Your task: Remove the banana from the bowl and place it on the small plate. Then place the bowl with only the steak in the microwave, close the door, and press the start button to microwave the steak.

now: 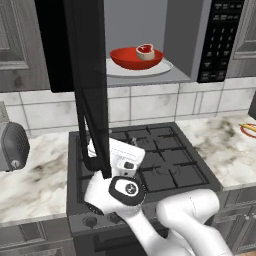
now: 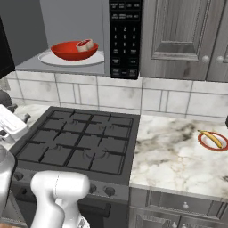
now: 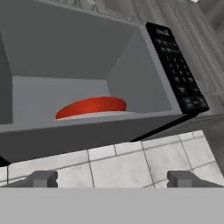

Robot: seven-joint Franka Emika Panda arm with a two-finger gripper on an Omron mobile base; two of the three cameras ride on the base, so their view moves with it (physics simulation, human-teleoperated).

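Sitting on the turntable (image 1: pixel 162 69) inside the microwave (image 1: pixel 185 40), the bowl (image 1: pixel 136 58) holds the steak (image 1: pixel 145 51); the door (image 1: pixel 90 90) hangs open, and the end effector (image 3: pixel 113 178) is spread wide, empty.

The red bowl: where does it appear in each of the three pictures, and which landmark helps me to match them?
Left base view: the bowl sits top centre, on the turntable inside the microwave, right of the open door.
Right base view: upper left, left of the keypad.
Hand view: centre, seen low from below, only its red side.
Shared landmark: the black keypad, right of the bowl in every view.
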